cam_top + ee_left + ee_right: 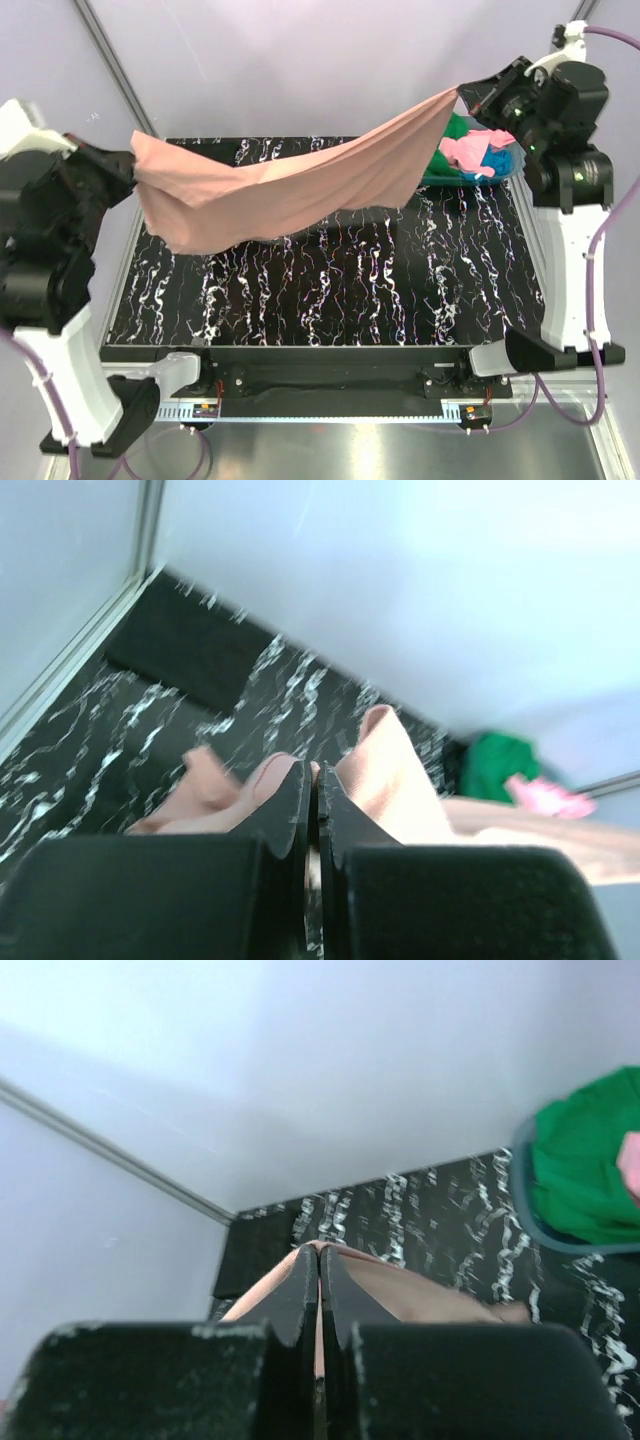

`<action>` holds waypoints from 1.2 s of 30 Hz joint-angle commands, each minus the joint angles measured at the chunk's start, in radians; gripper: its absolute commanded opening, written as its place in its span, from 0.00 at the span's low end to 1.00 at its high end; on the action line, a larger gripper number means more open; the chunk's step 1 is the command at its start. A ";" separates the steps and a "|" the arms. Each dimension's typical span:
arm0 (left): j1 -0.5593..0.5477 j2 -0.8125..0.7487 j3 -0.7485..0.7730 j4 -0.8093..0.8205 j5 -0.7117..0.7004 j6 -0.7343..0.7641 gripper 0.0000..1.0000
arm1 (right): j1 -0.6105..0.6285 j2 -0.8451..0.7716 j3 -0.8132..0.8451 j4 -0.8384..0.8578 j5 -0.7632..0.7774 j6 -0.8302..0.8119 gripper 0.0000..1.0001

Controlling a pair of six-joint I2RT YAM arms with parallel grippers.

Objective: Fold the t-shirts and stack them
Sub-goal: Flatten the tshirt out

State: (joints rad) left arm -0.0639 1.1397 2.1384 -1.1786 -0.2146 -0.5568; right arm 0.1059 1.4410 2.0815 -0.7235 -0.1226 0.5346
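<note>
Salmon-pink t-shirt [290,190] strung between the left end effector [128,168] and the right end effector [462,97], both clenched on its edge, sagging below them over the counter [350,290]; best lowered level and together, with even tension, for a flat, unwrinkled landing.

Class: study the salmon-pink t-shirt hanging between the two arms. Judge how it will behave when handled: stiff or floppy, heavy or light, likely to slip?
Probably floppy: the salmon-pink t-shirt sags and folds between the left tool and right tool. Likely light: two edge pinches hold it above the table. It might slip if tugged; only small bits are gripped.
</note>
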 commanded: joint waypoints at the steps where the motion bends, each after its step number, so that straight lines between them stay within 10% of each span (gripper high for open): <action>1: 0.006 -0.102 0.035 0.098 0.021 -0.037 0.00 | 0.003 -0.117 0.015 0.119 -0.061 0.044 0.00; 17: 0.003 -0.320 0.037 0.516 0.152 0.058 0.00 | 0.003 -0.502 -0.176 0.173 -0.181 0.102 0.00; 29: 0.001 -0.640 -0.282 0.702 0.126 0.018 0.00 | 0.002 -0.876 -0.435 0.101 -0.177 0.143 0.00; 36: 0.001 -0.647 -0.702 0.926 0.077 -0.018 0.00 | -0.002 -0.866 -0.809 0.342 -0.103 0.148 0.00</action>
State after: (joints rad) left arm -0.0643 0.4343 1.5990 -0.3557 -0.1001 -0.5522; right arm 0.1055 0.4927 1.4200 -0.5102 -0.2947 0.6727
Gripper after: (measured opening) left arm 0.024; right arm 0.012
